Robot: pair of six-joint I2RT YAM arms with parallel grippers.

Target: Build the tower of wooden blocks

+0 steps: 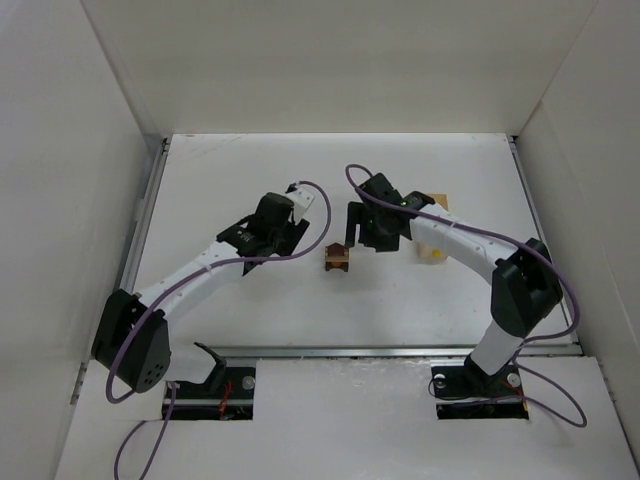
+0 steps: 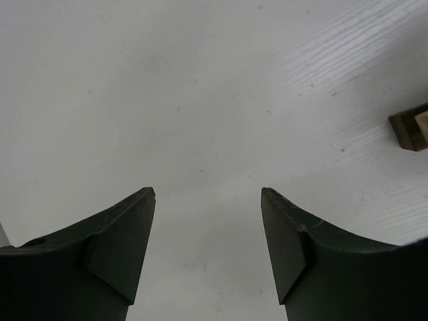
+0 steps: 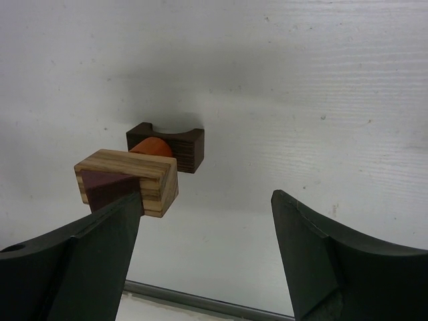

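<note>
The wood block tower (image 1: 338, 258) is a tiny cluster at mid-table. In the right wrist view it shows as a dark brown arched block (image 3: 175, 143) with an orange rounded piece (image 3: 152, 147) against it. On top lies a tan striped block (image 3: 134, 177) with a maroon roof-shaped block on it. My right gripper (image 1: 352, 238) (image 3: 207, 197) is open and empty; its left finger (image 3: 100, 254) is right beside the tan block. My left gripper (image 1: 296, 232) (image 2: 207, 192) is open and empty over bare table, left of the tower. A dark block (image 2: 410, 128) shows at the right edge of the left wrist view.
A pale cream box (image 1: 432, 252) sits partly under my right arm, right of the tower. White walls enclose the table on the left, the back and the right. A metal rail (image 1: 400, 351) runs along the near edge.
</note>
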